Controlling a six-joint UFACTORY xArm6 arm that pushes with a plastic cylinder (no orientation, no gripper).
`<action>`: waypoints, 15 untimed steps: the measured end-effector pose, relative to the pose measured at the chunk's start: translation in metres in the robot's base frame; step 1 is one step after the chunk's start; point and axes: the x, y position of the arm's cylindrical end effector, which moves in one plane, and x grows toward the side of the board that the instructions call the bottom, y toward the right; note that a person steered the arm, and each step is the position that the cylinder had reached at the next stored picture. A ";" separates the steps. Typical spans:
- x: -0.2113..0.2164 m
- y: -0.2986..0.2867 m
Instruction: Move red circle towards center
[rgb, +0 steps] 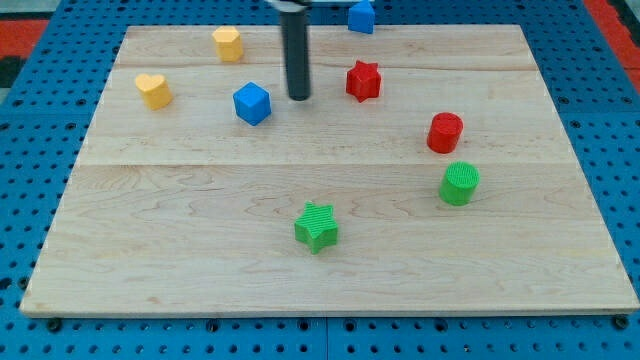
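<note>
My tip, the lower end of a straight dark rod with nothing to open or close, rests on the pale wooden board touching no block. Taking the red cylinder block as landmark: it stands right of the board's middle, my tip well to its left and slightly higher. A green cylinder block sits just below it. A red star block lies up-left, and a blue cube block just left of my tip.

Dark rod upright, my tip low, seemingly touching down
</note>
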 end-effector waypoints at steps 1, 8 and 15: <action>-0.002 0.047; 0.085 0.190; 0.032 0.185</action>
